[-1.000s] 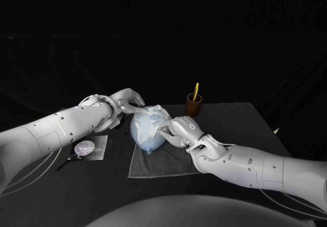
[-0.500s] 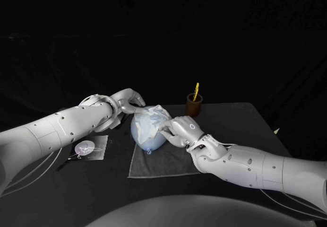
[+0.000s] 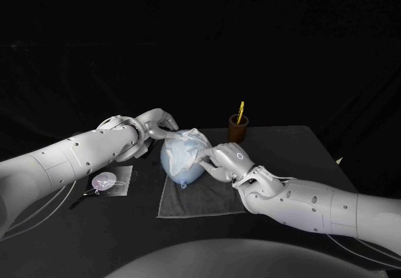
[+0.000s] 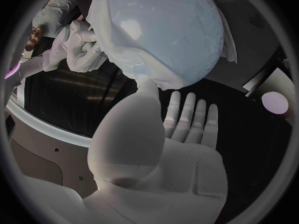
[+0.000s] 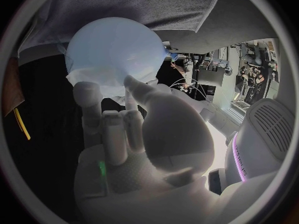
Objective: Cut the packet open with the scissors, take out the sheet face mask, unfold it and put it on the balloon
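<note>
Darkness backs a black counter [image 3: 288,145], where a grey cloth [image 3: 200,200] lies spread in front of the robot. On the cloth lies the balloon [image 3: 185,172], pale blue, its knotted end pointing toward the robot. The mask [image 3: 178,147] is draped white over the balloon's upper part, and its far edge stands up in wrinkles. The left hand [image 3: 152,124] sits at the far left side of the balloon. In the left wrist view its thumb reaches to the mask's edge and touches it, while the other fingers [image 4: 187,115] lie straight and apart, gripping nothing. The right hand [image 3: 224,159] is against the balloon's right side. In the right wrist view its fingers [image 5: 87,98] and thumb rest on the mask's rim where it meets the balloon, but whether they pinch the sheet or only press on it I cannot tell. Behind the balloon, near the counter's far edge, stands a brown cup [image 3: 238,131] with the yellow-handled scissors [image 3: 240,111] upright in it. Well to the left of the cloth, under the left arm, the packet [image 3: 107,180] lies flat on the counter.
</note>
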Controlling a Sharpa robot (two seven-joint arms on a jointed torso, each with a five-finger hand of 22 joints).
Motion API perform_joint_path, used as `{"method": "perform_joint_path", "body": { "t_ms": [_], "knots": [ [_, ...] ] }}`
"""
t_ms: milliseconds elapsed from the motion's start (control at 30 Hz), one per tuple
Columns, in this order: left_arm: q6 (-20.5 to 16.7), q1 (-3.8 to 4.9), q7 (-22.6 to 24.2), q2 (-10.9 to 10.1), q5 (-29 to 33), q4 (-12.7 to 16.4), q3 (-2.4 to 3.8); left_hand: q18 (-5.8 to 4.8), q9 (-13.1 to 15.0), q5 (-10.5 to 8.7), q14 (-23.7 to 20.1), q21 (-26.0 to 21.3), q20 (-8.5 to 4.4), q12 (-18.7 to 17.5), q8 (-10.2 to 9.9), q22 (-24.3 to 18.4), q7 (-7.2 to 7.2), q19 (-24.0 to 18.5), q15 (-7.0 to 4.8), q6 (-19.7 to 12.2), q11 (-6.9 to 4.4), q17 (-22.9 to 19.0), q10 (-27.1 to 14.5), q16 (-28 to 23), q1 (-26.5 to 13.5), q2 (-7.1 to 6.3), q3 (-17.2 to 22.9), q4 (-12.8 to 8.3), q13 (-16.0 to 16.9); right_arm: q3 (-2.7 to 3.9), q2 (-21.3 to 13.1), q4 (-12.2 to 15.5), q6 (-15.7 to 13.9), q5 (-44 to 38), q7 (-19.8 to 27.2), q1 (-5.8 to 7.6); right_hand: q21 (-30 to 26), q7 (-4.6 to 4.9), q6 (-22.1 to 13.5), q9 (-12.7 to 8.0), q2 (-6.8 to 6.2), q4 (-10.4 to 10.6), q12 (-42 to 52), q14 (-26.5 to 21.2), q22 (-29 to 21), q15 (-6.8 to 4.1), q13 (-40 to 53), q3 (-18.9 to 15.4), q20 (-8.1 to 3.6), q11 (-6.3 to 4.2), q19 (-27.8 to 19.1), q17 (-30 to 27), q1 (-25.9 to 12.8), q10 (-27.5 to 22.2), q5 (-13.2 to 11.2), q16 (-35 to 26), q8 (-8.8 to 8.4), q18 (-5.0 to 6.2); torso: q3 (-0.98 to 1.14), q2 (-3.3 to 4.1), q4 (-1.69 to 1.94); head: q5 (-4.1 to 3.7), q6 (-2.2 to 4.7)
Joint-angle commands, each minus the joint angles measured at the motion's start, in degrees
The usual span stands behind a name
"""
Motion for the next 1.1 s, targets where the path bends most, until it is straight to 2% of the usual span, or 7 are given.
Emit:
{"method": "perform_joint_path", "body": {
  "t_ms": [33, 367, 533, 733, 967, 1033, 1100],
  "knots": [
    [1.54, -0.16, 0.14, -0.02, -0.14, 0.04, -0.16, 0.66, -0.1, -0.24, 0.45, -0.4, -0.08, -0.25, -0.3, -0.06, 3.84, -0.22, 0.11, 0.49, 0.06, -0.05, 0.52, -0.35, -0.01, 0.53, 0.37, -0.03, -0.03, 0.01, -0.84, 1.06, 2.95, -1.05, -0.99, 0.28, 0.08, -0.37, -0.08, 1.02, 0.14, 0.1, 0.18, 6.0, -0.02, -0.35, 13.29, 0.39, -0.04, -0.4, 0.35, 15.06, -0.45, 4.56, -0.06, 0.25, 0.35, 0.21, -0.01, 0.0, -0.03, 0.01, 0.01],
    [1.42, -0.16, 0.13, -0.29, -0.04, 0.06, -0.16, 0.66, -0.1, -0.24, 0.45, -0.4, -0.08, -0.25, -0.3, -0.06, 3.84, -0.22, 0.11, 0.49, 0.06, -0.05, 0.52, -0.35, -0.01, 0.53, 0.37, -0.03, -0.03, -0.03, -3.64, 3.8, 10.88, -1.08, -1.55, 0.52, -0.37, -0.42, -0.57, 1.62, 0.27, 0.19, 0.18, 6.0, -0.16, -0.39, 13.31, 0.69, -0.13, -0.45, 0.14, 15.06, -0.71, 4.54, -0.06, 0.25, 0.95, 0.27, -0.01, -0.01, -0.03, 0.08, 0.01],
    [1.38, -0.16, 0.14, -0.33, -0.03, 0.02, -0.16, 0.66, -0.1, -0.24, 0.45, -0.4, -0.08, -0.25, -0.3, -0.06, 3.84, -0.22, 0.11, 0.49, 0.06, -0.05, 0.52, -0.35, -0.01, 0.53, 0.37, -0.03, -0.03, -0.06, -4.69, 4.79, 13.22, -1.36, -1.77, 0.54, -0.36, -0.42, -0.76, 1.84, 0.31, 0.22, 0.18, 6.0, -0.13, -0.39, 13.32, 0.78, -0.15, -0.45, 0.11, 15.06, -0.81, 4.54, -0.06, 0.25, 1.17, 0.25, 0.01, -0.01, 0.01, 0.02, 0.01],
    [1.38, -0.16, 0.13, -0.4, -0.02, 0.02, -0.17, 0.7, -0.11, -0.24, 0.46, -0.42, -0.08, -0.34, -0.36, -0.06, 3.84, -0.19, 0.11, 0.48, 0.07, -0.08, 0.53, -0.43, 0.04, 0.54, 0.4, -0.03, -0.04, -0.09, -5.29, 5.33, 13.12, -1.85, -2.4, 0.54, -0.41, -0.42, -0.84, 1.94, 0.29, 0.22, 0.24, 6.0, -0.14, -0.39, 13.37, 0.81, -0.15, -0.45, 0.08, 15.06, -0.85, 4.58, -0.06, 0.25, 1.26, 0.26, 0.01, 0.03, 0.0, 0.06, 0.01],
    [1.41, -0.16, 0.08, -0.5, -0.02, 0.05, -0.17, 0.7, -0.11, -0.24, 0.46, -0.42, -0.08, -0.34, -0.36, -0.06, 3.84, -0.19, 0.11, 0.48, 0.07, -0.08, 0.53, -0.43, 0.04, 0.54, 0.4, -0.03, -0.04, -0.09, -5.78, 5.38, 9.8, -0.19, -1.74, 0.53, -1.7, -0.38, -1.55, 2.45, 0.34, 0.52, -0.95, 6.0, -0.73, -0.35, 12.4, 0.92, -0.17, -0.41, -0.47, 15.06, -1.27, 3.69, -0.07, 0.25, 1.7, 0.46, -0.01, 0.01, -0.01, 0.06, 0.01],
    [1.43, -0.16, 0.07, -0.51, -0.02, 0.05, -0.17, 0.7, -0.11, -0.24, 0.46, -0.42, -0.08, -0.34, -0.36, -0.06, 3.84, -0.19, 0.11, 0.48, 0.07, -0.08, 0.53, -0.43, 0.04, 0.54, 0.4, -0.03, -0.04, -0.09, -5.83, 5.28, 8.98, 1.33, -0.77, 0.54, -6.49, 0.75, -5.61, 2.41, -1.07, 0.66, -6.22, 6.0, -3.06, 0.12, 8.17, 0.11, 0.23, 0.46, -2.51, 15.06, -1.76, -0.42, 0.14, 0.25, 0.43, 1.08, -0.01, 0.0, -0.01, 0.13, 0.01],
    [1.45, -0.16, 0.07, -0.51, -0.02, 0.04, -0.18, 0.7, -0.11, -0.24, 0.46, -0.42, -0.08, -0.34, -0.36, -0.06, 3.84, -0.19, 0.11, 0.48, 0.07, -0.08, 0.53, -0.43, 0.04, 0.54, 0.4, -0.03, -0.04, -0.1, -5.88, 5.26, 8.7, 2.3, -0.11, 0.55, -8.3, 2.54, -10.72, 0.72, -4.13, 0.76, -7.23, 5.89, -3.95, 1.32, 7.42, -1.48, 0.94, 1.87, -3.4, 14.75, -3.09, -1.43, 0.01, 0.17, -3.18, 1.02, 0.01, 0.01, 0.02, 0.15, 0.01]
  ]
}}
